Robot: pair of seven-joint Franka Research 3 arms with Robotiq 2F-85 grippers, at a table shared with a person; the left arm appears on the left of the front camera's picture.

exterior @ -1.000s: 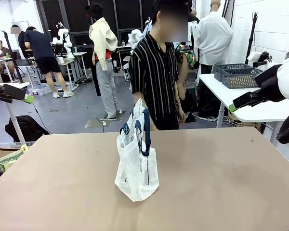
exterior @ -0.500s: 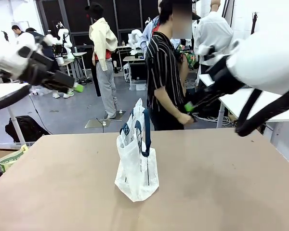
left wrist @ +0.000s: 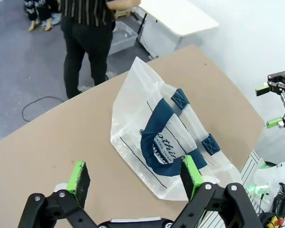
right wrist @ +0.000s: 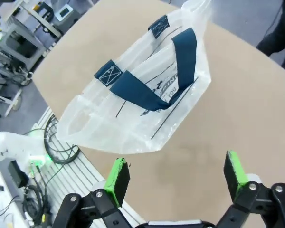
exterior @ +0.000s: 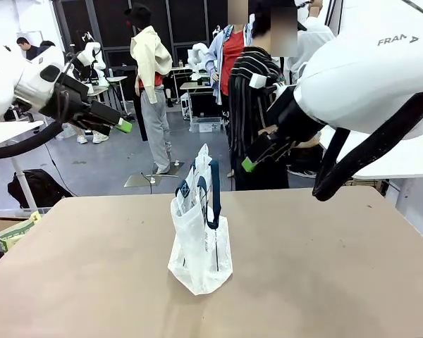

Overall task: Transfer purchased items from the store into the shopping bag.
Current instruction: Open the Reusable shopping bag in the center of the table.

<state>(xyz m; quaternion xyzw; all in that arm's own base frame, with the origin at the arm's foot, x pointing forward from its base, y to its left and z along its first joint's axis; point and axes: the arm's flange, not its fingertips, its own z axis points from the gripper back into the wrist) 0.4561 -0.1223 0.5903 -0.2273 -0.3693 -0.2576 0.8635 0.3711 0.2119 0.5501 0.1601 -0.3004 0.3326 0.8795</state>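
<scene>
I see the shopping bag (exterior: 201,243) standing upright on the brown table (exterior: 324,274). Its navy handles (exterior: 213,193) flop down over its sides, and the clear plastic is wrinkled. I cannot tell if anything lies inside the bag.

The left gripper (left wrist: 135,176) hangs in the air, above the bag and well apart from it, on the bag's left side as I look from the front camera. In the left wrist view its two green pads (left wrist: 79,176) stand wide apart and there is nothing between them; it grips nothing. Beyond the pads this camera looks down on the bag, where the logo (left wrist: 162,145) with navy letters is turned toward it.

The right gripper (right wrist: 176,178) is also in the air, above the bag and on its right side, nearer to the bag than the left gripper but not touching it. Its fingers are spread fully too and they are empty. The right wrist view looks down on the bag's open mouth and handles.

A person (exterior: 257,105) in a striped shirt stands behind the bag, at the far side of the table, partly hidden by the right arm
</scene>
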